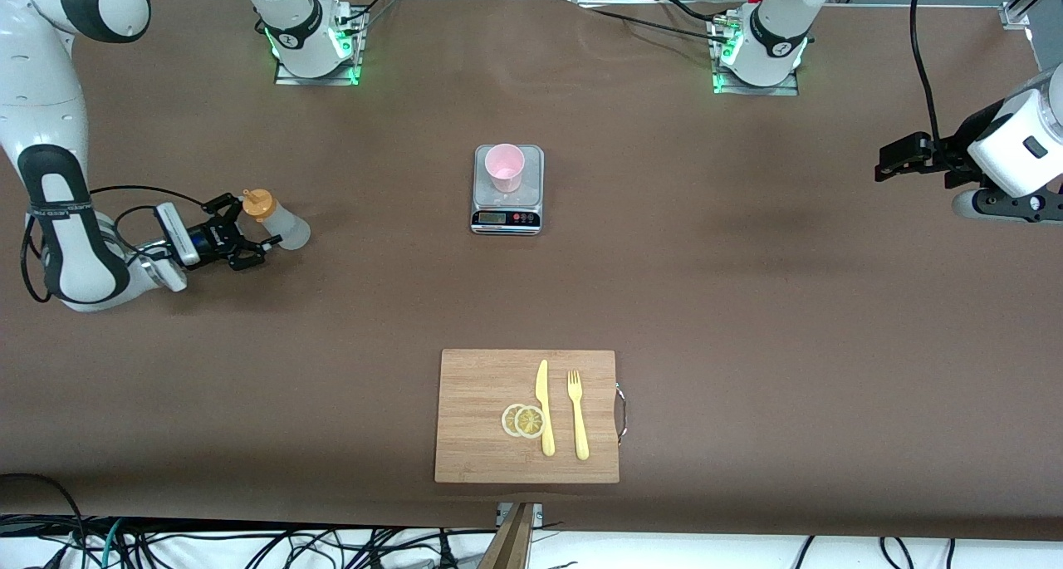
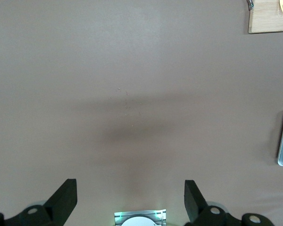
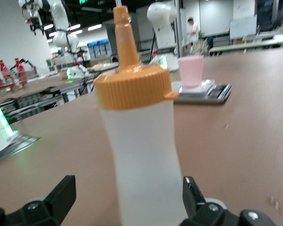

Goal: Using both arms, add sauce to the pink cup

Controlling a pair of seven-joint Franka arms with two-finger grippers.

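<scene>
Brown table [image 1: 747, 303], right gripper [image 1: 249, 241] wide open around upright sauce [image 1: 278, 220].

No legible text

Scale [image 1: 507, 188] has a display and buttons, digits too small to read; right arm [image 1: 58, 212] band carries small print (illegible); wrist views show no text.

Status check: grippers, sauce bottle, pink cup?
Right gripper open around sauce bottle, not clamped. Left gripper open, waiting over bare table. Pink cup on scale. Path clear.
</scene>
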